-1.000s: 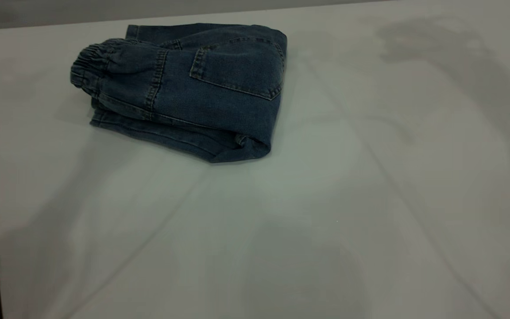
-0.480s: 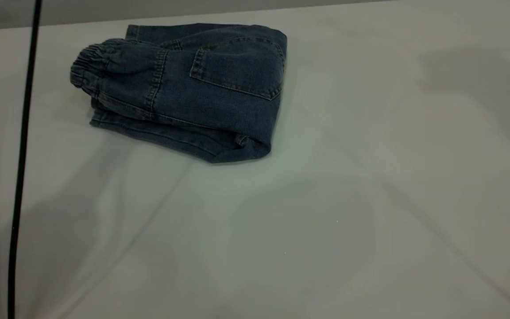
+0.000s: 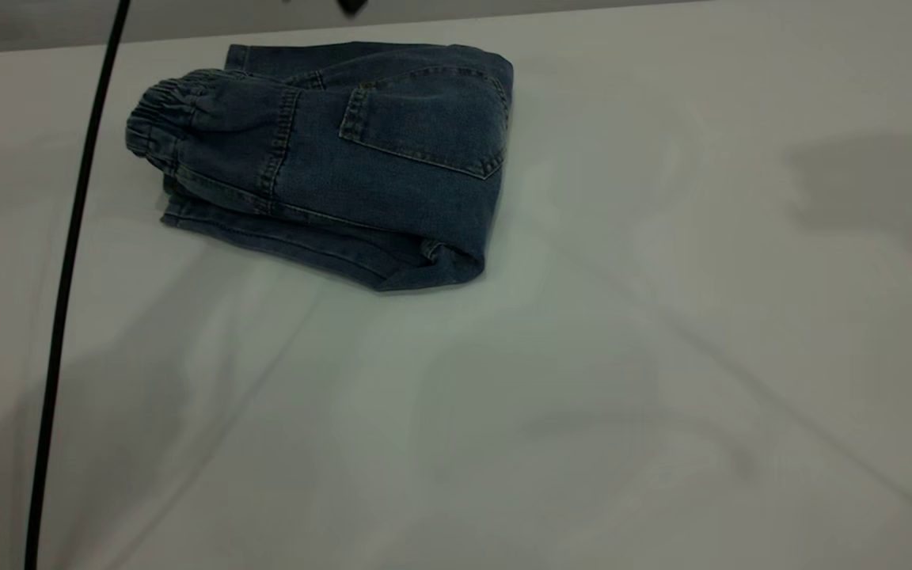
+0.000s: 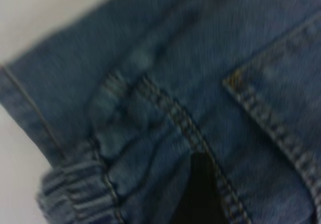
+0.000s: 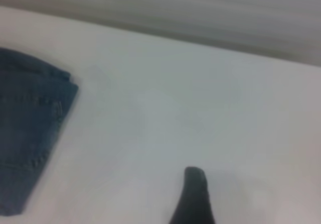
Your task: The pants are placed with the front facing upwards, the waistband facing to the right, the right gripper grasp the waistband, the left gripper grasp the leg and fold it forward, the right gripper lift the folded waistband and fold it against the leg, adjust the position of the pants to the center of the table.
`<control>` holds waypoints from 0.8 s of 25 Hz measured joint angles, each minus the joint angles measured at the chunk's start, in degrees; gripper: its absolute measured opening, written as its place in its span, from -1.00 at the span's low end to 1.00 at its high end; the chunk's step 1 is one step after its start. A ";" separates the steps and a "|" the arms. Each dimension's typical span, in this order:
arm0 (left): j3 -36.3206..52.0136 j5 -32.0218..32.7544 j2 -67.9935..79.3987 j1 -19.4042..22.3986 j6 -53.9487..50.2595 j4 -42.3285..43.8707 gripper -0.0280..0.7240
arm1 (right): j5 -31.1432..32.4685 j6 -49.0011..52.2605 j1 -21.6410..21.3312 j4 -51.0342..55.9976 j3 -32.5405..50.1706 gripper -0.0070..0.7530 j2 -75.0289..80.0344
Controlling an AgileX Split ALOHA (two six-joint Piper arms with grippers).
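We're looking at a lab or test-bench setup, not a home. The table (image 3: pixel 583 356) is filling nearly the whole exterior view: plain, white to light grey, smooth, with faint shadow lines running across it. A bare grey wall (image 3: pixel 187 20) is showing behind its far edge. A thin black cable (image 3: pixel 68 277) is hanging down at the view's left. Only folded denim pants (image 3: pixel 329 158) are lying on it, with soft shadows crossing the surface.

Grey wall strip (image 3: pixel 28 24) behind the far edge, soft shadows under dim even light
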 joint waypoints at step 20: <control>13.27 -4.93 5.10 0.00 5.00 1.35 0.47 | 0.03 0.00 0.00 1.07 0.38 0.32 -1.74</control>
